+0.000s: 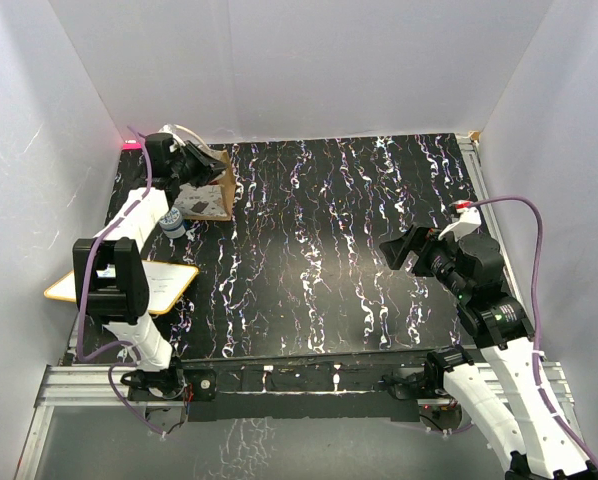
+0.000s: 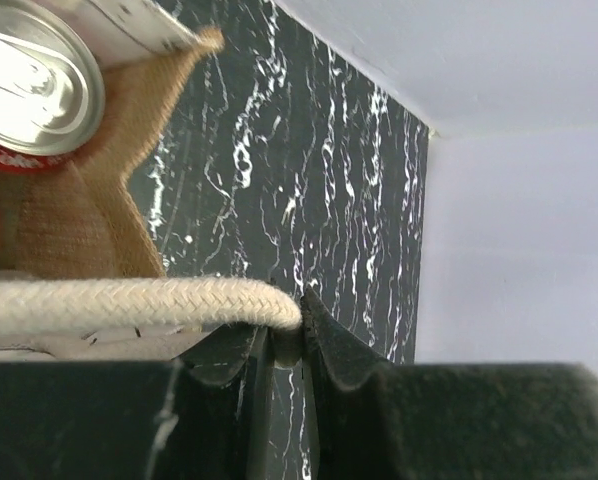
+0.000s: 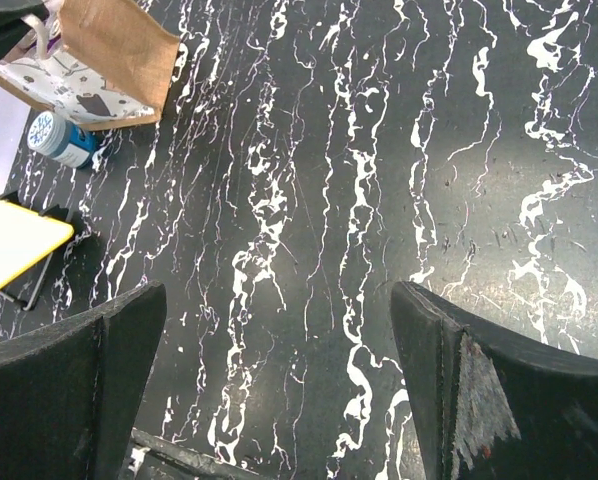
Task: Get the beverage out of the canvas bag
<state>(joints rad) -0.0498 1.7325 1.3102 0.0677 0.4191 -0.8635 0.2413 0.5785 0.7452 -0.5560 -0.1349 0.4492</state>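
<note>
Upper left of the overhead view: the left gripper is clamped on the cream braided loop handle of the tan-brown canvas bag. The red, silver-topped soda can sits inside the bag, up-left of that grip in the wrist view. The right gripper hangs mid-right, jaws wide apart, well away.
</note>
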